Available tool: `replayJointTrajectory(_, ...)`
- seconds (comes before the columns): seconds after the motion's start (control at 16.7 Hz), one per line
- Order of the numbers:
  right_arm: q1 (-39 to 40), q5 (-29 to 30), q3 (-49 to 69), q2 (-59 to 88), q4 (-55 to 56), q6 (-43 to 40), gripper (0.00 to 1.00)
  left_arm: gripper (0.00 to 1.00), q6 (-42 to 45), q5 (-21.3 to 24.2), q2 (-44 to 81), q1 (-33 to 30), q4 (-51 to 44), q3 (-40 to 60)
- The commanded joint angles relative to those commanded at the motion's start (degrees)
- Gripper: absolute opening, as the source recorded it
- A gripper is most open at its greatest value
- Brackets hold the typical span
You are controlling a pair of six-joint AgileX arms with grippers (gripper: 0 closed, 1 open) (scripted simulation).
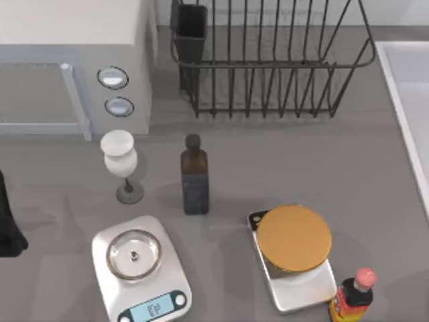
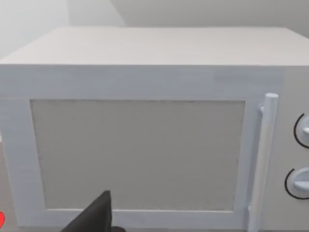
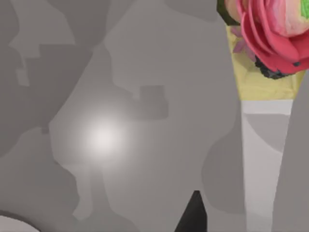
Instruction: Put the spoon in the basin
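The spoon is out of view. The basin (image 1: 406, 87) is a pale grey-white sink with a light raised rim, running along the table's right edge. My left arm (image 1: 8, 225) is a dark shape at the table's left edge. In the left wrist view a dark part of my left gripper (image 2: 96, 217) points at the white microwave's door (image 2: 140, 154). A dark tip of my right gripper (image 3: 194, 212) hangs over bare grey table in the right wrist view.
A white microwave (image 1: 67, 60) and a black wire dish rack (image 1: 268, 60) line the back. A white goblet (image 1: 119, 157), a dark bottle (image 1: 194, 176), two scales (image 1: 137, 265) (image 1: 293, 241) and a pink-capped sauce bottle (image 1: 352, 298) stand in front. A pink-flowered bouquet (image 3: 270, 29) lies near my right gripper.
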Motion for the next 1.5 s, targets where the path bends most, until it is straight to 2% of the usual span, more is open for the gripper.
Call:
replayJointTrajectory(0.3, 0.36, 0.0, 1.64, 1.79, -0.65, 0.38, 0.0, 1.0, 0.0, 0.0, 0.0, 0.0, 0.0, 0.0)
replayJointTrajectory(0.54, 2.4, 0.1, 12.54, 11.49, -4.93, 2.22, 0.0, 1.0, 0.0, 0.0, 0.0, 0.0, 0.0, 0.0)
replayJointTrajectory(0.78, 5.98, 0.23, 32.94, 26.92, -11.77, 5.43, 0.0, 1.0, 0.0, 0.0, 0.0, 0.0, 0.0, 0.0)
replayJointTrajectory(1.26, 14.98, 0.33, 84.25, 61.08, -26.36, 14.98, 0.0, 1.0, 0.0, 0.0, 0.0, 0.0, 0.0, 0.0)
replayJointTrajectory(1.5, 19.05, 0.58, 102.59, 73.14, -30.63, 19.65, 0.0, 1.0, 0.0, 0.0, 0.0, 0.0, 0.0, 0.0)
